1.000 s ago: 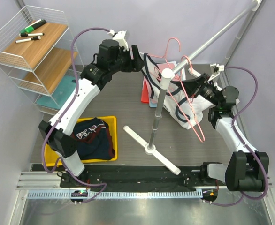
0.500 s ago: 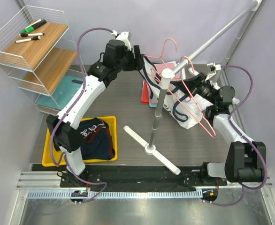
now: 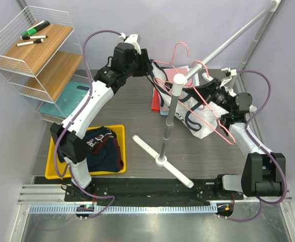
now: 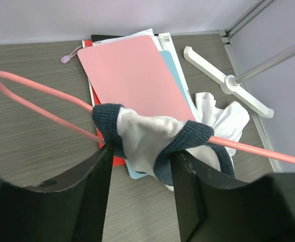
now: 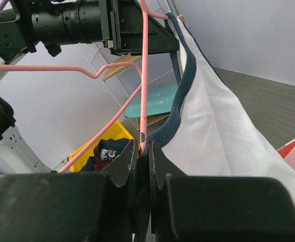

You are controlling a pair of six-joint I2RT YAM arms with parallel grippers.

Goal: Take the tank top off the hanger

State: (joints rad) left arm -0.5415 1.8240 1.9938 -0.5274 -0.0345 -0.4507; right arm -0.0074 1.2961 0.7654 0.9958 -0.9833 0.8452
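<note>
A white tank top (image 3: pixel 203 126) with navy trim hangs on a pink wire hanger (image 4: pixel 258 151) by the rack pole (image 3: pixel 170 116). My left gripper (image 3: pixel 148 68) is open at the hanger's left shoulder. In the left wrist view its fingers (image 4: pixel 89 186) straddle the bunched strap (image 4: pixel 142 136) on the wire without closing on it. My right gripper (image 3: pixel 208 93) is shut on the hanger wire (image 5: pixel 143 136) at the other end, with the tank top's navy edge and white cloth (image 5: pixel 223 136) beside its jaws.
The pole's white cross base (image 3: pixel 160 160) lies mid-table. A yellow bin (image 3: pixel 54 174) with dark clothes sits front left. A wire shelf (image 3: pixel 37 50) with markers stands back left. Pink and red folders (image 4: pixel 132 75) lie on the table under the hanger.
My left gripper has moved right and down to the hanger's left shoulder. My right gripper has shifted slightly, and the hanger's lower end swung right.
</note>
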